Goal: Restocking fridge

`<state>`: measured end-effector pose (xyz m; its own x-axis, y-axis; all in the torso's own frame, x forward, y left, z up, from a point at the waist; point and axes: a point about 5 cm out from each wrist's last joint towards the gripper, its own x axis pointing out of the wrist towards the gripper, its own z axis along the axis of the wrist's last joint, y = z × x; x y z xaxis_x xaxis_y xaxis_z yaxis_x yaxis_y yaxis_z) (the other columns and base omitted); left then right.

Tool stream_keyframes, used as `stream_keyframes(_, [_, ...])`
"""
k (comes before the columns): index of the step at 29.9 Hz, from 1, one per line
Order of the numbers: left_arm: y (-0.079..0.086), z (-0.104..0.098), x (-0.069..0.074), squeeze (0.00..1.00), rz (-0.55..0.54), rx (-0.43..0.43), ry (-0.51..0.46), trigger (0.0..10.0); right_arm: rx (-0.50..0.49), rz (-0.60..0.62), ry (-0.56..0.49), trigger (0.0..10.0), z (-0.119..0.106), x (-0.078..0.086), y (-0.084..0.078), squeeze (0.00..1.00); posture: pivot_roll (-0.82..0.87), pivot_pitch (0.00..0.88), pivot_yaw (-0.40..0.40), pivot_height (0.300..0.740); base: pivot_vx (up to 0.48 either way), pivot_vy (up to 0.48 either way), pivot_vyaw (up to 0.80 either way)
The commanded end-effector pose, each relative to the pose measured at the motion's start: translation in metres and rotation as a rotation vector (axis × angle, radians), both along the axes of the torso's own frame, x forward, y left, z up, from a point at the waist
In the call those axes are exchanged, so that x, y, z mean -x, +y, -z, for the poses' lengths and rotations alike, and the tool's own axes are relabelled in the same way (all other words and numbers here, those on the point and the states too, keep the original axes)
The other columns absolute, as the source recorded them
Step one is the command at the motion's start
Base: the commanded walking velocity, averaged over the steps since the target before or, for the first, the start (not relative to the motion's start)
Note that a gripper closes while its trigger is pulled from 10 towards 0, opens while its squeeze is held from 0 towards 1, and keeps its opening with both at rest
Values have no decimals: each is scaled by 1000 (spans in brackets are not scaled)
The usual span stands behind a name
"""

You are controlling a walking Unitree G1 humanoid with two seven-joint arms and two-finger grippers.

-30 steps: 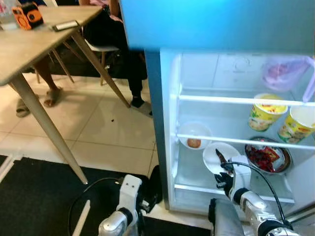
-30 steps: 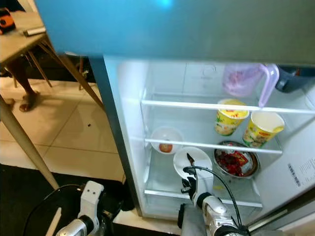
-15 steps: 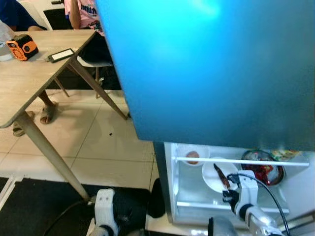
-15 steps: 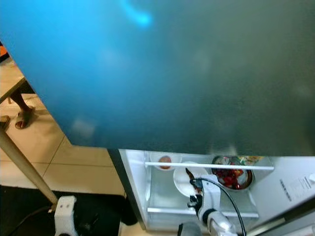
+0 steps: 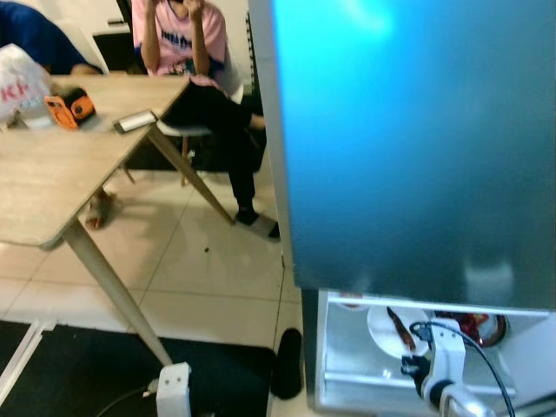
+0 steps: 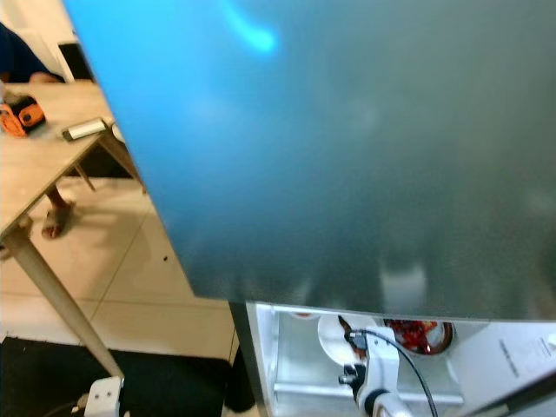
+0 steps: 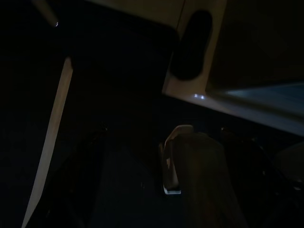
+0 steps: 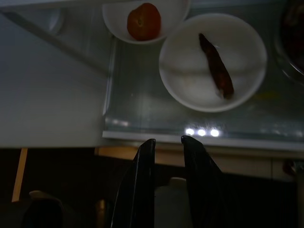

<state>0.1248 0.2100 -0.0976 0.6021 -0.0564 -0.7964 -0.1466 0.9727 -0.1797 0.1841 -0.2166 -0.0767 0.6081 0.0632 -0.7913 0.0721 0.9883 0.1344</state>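
On the glass fridge shelf [image 8: 142, 102], two white bowls are seen side by side: one bowl [image 8: 145, 21] holding what looks like a tomato [image 8: 143, 21], the other bowl [image 8: 190, 80] a dark chili [image 8: 216, 66].

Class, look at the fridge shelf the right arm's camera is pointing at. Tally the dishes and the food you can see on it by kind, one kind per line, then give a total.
White bowls: 2, one holding the dark red chilli, one holding the tomato
Tomatoes: 1
Dark red chillies: 1
Metal dishes with red food, seen from the head view: 1
Total: 5
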Motion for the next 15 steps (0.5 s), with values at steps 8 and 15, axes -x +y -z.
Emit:
stream_keyframes(8, [5, 5, 13, 0, -29, -8, 72, 10000, 12, 43, 88, 10000, 11, 23, -5, 0, -1, 0, 45, 740, 0, 0, 0])
stream_keyframes(15, [2, 3, 3, 0, -36, -6, 65, 10000, 23, 46, 157, 10000, 17, 39, -5, 0, -7, 0, 34, 740, 0, 0, 0])
